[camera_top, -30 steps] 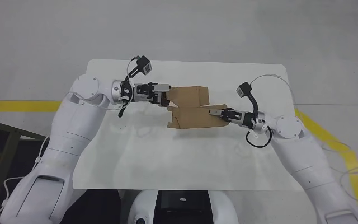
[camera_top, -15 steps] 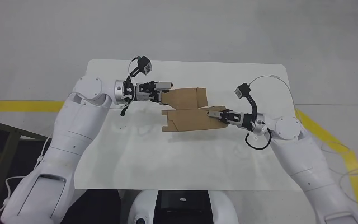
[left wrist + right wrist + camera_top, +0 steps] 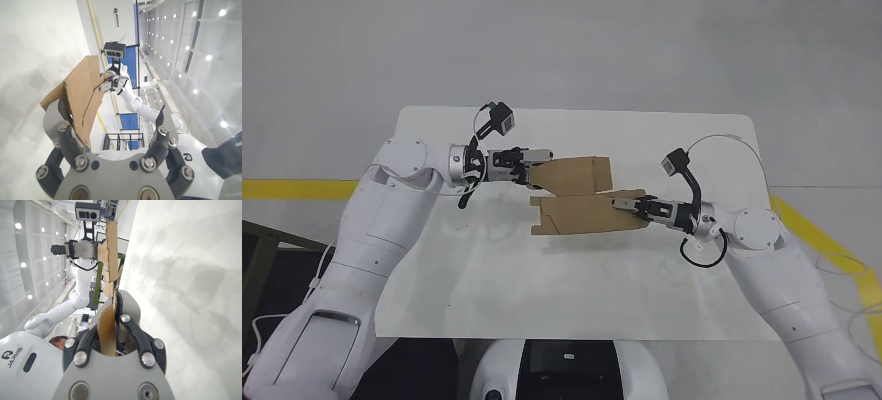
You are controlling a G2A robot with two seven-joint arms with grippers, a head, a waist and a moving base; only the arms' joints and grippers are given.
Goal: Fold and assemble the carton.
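Holds the carton [image 3: 582, 197] over the middle of the table [image 3: 542, 300], somewhat toward the far half and seemingly lifted off the top. Pinches its right edge with the right gripper [image 3: 624, 204], fingers [image 3: 130, 306] pressed together on the cardboard, which runs edge-on between them and straight away from the wrist. Sets the left gripper [image 3: 535, 172] at the far-left corner with its fingers [image 3: 54, 115] spread wide. Lays one of them against the cardboard's face beside a ragged corrugated edge, and leaves the other well apart, touching nothing. Presents the carton brown and partly unfolded, with a shorter panel on the far side and a longer one on the near side, joined along a crease running left to right. Lets the longer panel's left end jut out just beside the left gripper, on its near side. Leaves a broad stretch of white top between the carton's near edge and the table's near edge. Leaves a narrower strip up to the far edge, and fair room out to the left and right edges past both wrists. Points both arms inward from the table's sides, roughly level with the carton, facing each other across it.
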